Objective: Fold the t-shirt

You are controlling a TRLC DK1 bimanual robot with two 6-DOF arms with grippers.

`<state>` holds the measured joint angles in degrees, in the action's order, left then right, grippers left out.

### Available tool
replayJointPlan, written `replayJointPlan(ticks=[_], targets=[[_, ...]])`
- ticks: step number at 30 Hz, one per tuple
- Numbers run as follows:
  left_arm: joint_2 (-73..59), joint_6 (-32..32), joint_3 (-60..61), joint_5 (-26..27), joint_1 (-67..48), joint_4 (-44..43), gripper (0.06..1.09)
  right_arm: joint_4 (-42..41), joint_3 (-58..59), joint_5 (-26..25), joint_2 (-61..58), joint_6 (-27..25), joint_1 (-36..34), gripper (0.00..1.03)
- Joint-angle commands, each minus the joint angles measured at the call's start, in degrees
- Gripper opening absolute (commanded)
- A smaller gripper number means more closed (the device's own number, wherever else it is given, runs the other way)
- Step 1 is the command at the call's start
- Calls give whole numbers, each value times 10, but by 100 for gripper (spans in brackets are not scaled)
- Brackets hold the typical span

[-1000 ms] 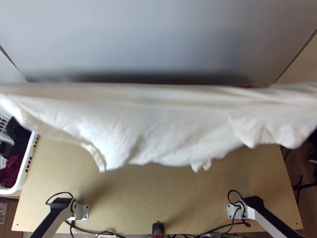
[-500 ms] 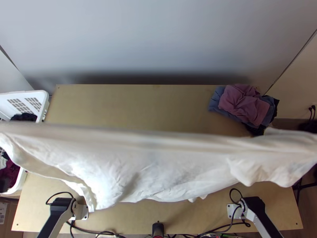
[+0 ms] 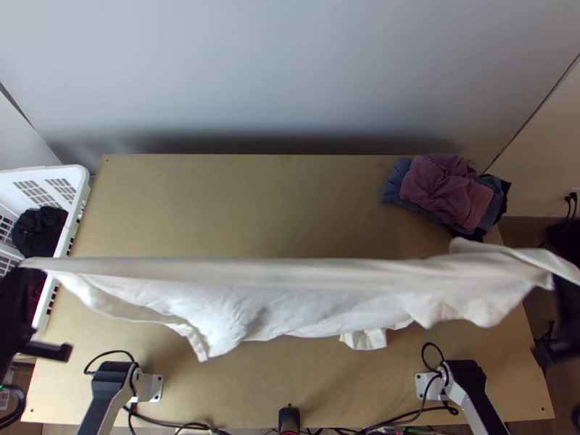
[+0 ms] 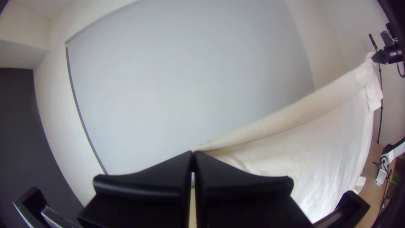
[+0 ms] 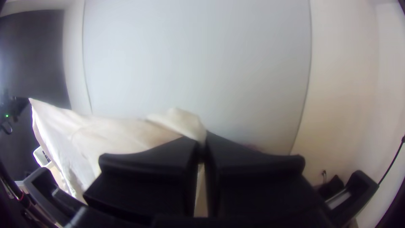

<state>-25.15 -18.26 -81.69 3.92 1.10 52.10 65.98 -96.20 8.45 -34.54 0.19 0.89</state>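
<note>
The t-shirt (image 3: 290, 290) is up over the table (image 3: 239, 203), btwn the 2 grippers. It's a creamy white one. Its top edge is pulled out in a long, near straight line from L to R. The rest hangs down w/ soft wrinkles & a wavy bottom edge. A small bit pokes down near the mid. Can't tell if any of it touches the table.

The L gripper (image 3: 20, 281) is at the L side of the top view. In its own wrist view, the L gripper (image 4: 193, 153) has its 2 black fingers pressed together at the tips, w/ one end of the shirt pinched there. The R gripper (image 3: 569, 301) is at the R side. In its wrist view, the R gripper (image 5: 202, 141) is closed too, w/ the other end of the shirt pinched in its tips. The cloth is a bit bunched & flopped over near there. Can't tell which shirt parts they pinch.

A messy pile of clothes (image 3: 442, 192) sits at the table's far R corner: pinky purple on top, blue & black under. A white basket (image 3: 54, 174) is at the table's L side, w/ black cloth (image 3: 40, 228) & dark red cloth (image 3: 35, 288) in it.
</note>
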Motion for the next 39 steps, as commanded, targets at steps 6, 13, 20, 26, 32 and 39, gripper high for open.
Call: replayJointPlan(ticks=[6,13,20,26,32,39], targets=[[-19,2,152,7,0,-108,9,-145,148,14,-54,26,10,2],[-92,0,198,2,0,-223,9,-240,224,13,-112,32,33,2],[-201,-1,243,-14,-4,-350,9,-349,274,12,-208,53,49,2],[-308,-5,261,-55,-45,-456,9,-429,261,13,-332,55,52,2],[-422,-13,262,-77,-64,-542,9,-475,215,13,-461,54,54,2],[-511,-21,259,-95,-87,-611,9,-502,191,13,-550,57,73,2]])
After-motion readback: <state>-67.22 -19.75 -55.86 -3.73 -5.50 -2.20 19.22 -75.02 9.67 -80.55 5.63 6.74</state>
